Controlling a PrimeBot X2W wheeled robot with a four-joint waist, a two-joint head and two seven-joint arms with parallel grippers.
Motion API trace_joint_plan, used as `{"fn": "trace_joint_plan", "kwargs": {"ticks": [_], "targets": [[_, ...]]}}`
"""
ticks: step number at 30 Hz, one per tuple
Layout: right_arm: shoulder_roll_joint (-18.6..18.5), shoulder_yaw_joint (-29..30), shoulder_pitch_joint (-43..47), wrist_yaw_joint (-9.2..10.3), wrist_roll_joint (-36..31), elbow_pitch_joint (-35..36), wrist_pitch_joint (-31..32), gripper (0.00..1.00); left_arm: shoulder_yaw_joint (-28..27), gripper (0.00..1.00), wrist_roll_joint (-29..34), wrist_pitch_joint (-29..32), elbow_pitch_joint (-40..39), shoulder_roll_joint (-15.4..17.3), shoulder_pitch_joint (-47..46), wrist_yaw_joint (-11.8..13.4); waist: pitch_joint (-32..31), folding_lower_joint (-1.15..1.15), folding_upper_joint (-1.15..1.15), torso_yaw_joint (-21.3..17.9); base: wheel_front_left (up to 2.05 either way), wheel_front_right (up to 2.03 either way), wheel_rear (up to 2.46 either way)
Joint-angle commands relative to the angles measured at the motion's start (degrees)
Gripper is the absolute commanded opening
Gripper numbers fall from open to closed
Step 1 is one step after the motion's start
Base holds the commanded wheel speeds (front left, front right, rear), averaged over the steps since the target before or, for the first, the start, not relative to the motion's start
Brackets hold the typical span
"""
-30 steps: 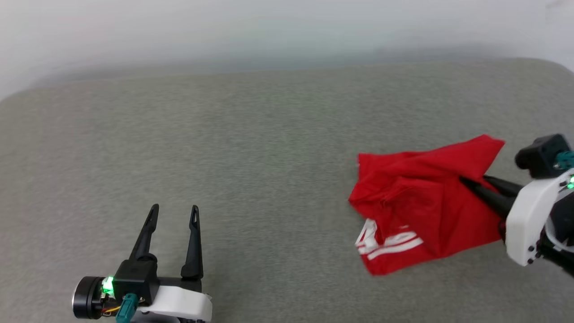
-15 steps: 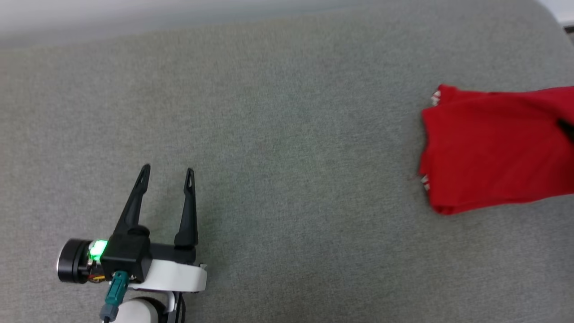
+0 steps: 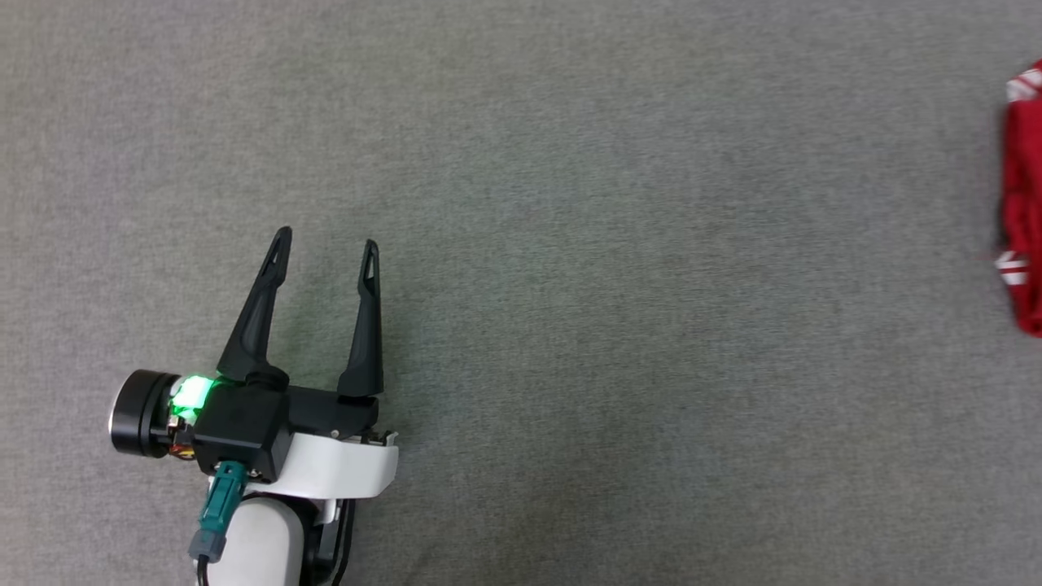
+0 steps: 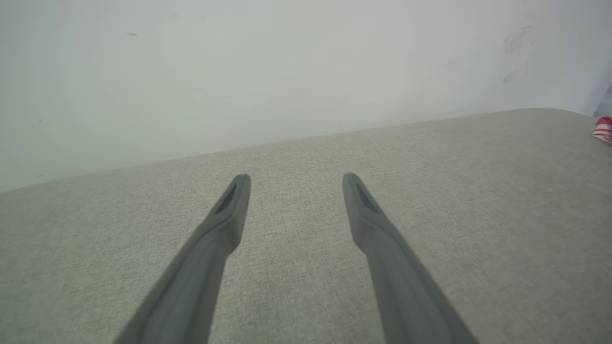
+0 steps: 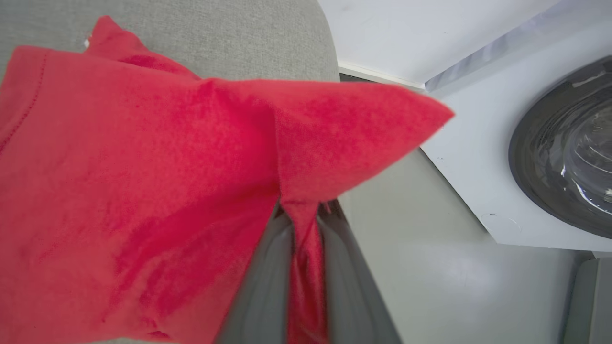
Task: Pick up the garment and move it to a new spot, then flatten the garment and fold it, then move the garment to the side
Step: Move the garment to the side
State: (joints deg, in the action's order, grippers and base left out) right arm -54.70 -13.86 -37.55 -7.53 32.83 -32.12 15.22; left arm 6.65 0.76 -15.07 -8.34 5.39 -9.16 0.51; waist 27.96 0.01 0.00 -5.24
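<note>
Two tools differ: the right tool [image 5: 306,212] clamps a thin fold of the red shirt [image 5: 143,167] at the right edge of the table [image 3: 570,244]; the left tool [image 3: 326,242] gapes empty. So slim a pinch may slip and drop the shirt.

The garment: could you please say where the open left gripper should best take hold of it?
Probably the striped trim on the garment edge facing the left gripper, approached from the robot's left: it is the nearest exposed part, while the right gripper pinches another fold.
</note>
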Motion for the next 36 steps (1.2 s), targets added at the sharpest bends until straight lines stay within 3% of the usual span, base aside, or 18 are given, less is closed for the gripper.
{"fn": "trace_joint_plan", "kwargs": {"ticks": [1,8,9,11,18,25,32,36], "targets": [[-0.26,1.5,-1.69,0.09,-1.1,-2.2,-0.37,0.0,0.29,1.0,0.08,-0.11,-0.42,0.09,-0.86,0.25,1.05,-0.01,0.0,1.13,0.0,0.0,0.0],[2.21,5.06,-3.4,0.09,-5.44,-8.73,-1.53,0.0,0.86,1.0,-0.22,-0.12,-0.4,0.41,-0.98,0.76,0.64,-0.01,0.0,1.68,0.0,0.0,0.0],[2.92,5.45,-3.56,0.09,-5.82,-9.33,-1.56,0.09,0.88,1.0,-0.28,-0.12,-0.26,0.47,-0.69,0.93,0.24,-0.01,0.0,1.61,0.0,0.0,0.0],[3.77,6.68,-4.09,0.09,-7.22,-10.43,-2.67,1.0,0.88,1.0,-0.39,-0.12,-0.02,0.54,-0.11,1.06,-0.72,-0.01,0.0,1.45,0.0,0.0,0.0],[6.96,10.25,-2.43,0.09,-12.97,-11.67,-7.88,1.0,1.05,1.0,-0.75,-0.12,0.88,0.82,2.16,1.57,-6.06,-0.01,0.0,1.05,0.0,0.0,0.0],[10.9,14.23,-0.34,0.09,-16.16,-6.25,-15.66,1.0,0.58,1.0,-1.56,-0.12,1.63,0.61,5.47,2.27,-11.53,-0.01,0.0,1.14,0.0,0.0,0.0],[18.96,18.26,4.6,0.09,-21.53,7.21,-25.11,1.0,-0.83,1.0,-2.73,-0.11,2.4,0.35,8.96,2.9,-16.71,-0.01,0.0,2.55,0.0,0.0,0.0],[25.76,20.01,8.94,0.09,-23.19,15.68,-28.12,1.0,-1.52,1.0,-3.45,-0.11,3.31,0.1,10.67,2.84,-19.06,-0.01,0.0,3.66,0.0,0.0,0.0]]}}
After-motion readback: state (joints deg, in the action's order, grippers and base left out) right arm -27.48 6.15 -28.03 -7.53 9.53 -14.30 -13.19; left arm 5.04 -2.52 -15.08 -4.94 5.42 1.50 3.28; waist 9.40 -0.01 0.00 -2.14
